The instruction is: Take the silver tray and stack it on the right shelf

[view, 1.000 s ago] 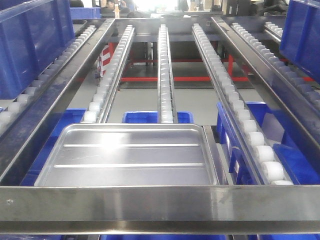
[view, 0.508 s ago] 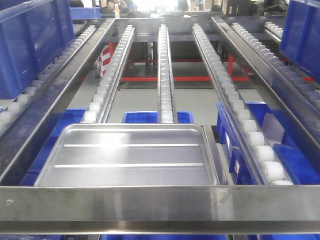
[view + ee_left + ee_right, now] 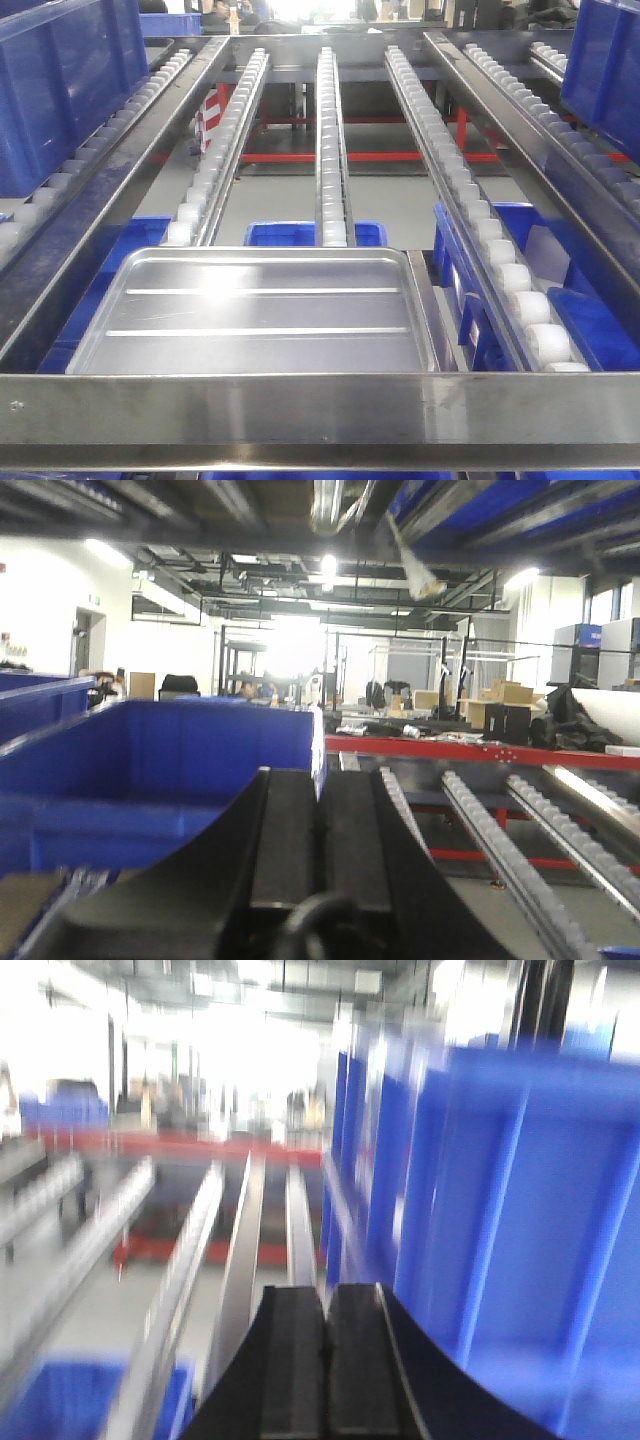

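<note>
From my station the silver tray (image 3: 255, 315) lies flat on the white roller tracks (image 3: 330, 140), its near rim just behind the broad steel front rail (image 3: 320, 405), and nothing is touching it. Neither arm shows in the front view. On the wrist cameras the left gripper (image 3: 320, 785) has its pads pressed together on nothing, beside a blue bin (image 3: 150, 760). The right gripper (image 3: 325, 1295) is likewise clenched and empty, next to tall blue crates (image 3: 520, 1210) in a blurred picture. I cannot confirm this rack is the right shelf, so I judge the grab and stacking not yet done.
</note>
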Motion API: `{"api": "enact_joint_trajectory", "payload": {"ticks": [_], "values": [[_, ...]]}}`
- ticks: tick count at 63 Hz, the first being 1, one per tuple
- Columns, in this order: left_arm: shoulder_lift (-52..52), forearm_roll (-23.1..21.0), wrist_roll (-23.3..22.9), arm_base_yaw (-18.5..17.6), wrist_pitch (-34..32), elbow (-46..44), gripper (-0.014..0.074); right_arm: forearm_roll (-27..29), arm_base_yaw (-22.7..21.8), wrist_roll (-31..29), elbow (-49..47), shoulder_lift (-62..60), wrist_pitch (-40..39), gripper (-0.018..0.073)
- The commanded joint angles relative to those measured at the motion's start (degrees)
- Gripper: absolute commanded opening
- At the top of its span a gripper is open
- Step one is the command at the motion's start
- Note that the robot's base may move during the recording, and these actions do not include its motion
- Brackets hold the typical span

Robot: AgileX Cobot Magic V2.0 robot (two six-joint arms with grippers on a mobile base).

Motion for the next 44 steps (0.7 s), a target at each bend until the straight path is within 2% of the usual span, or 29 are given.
{"api": "enact_joint_trajectory", "payload": {"ticks": [1, 12, 23, 27, 37, 44], "values": [[3.97, 1.38, -0.40, -0.21, 3.14, -8.41, -0.0101, 0.17, 0.08, -0.04, -7.82, 4.24, -4.20, 0.0056], [12.65, 1.28, -0.40, -1.63, 15.23, -19.51, -0.0101, 0.17, 0.73, 2.81, -19.68, 14.06, 3.28, 0.0057], [23.32, -0.29, -0.40, -3.58, 31.53, -26.55, -0.0100, 0.17, 6.13, 2.81, -22.68, 19.61, 9.23, 0.0074], [26.90, -2.56, -0.40, -4.49, 34.89, -28.33, -0.0100, 0.17, 8.56, 2.81, -22.68, 21.04, 11.24, 0.0135], [34.22, -8.29, 0.18, -7.89, 36.06, -30.34, -0.0100, 0.17, 15.19, 2.81, -22.68, 25.25, 13.34, 0.0402], [37.61, -8.65, 0.18, -11.15, 37.22, -31.11, -0.0099, 0.34, 19.99, 2.81, -22.68, 28.62, 13.34, 0.0475]]}}
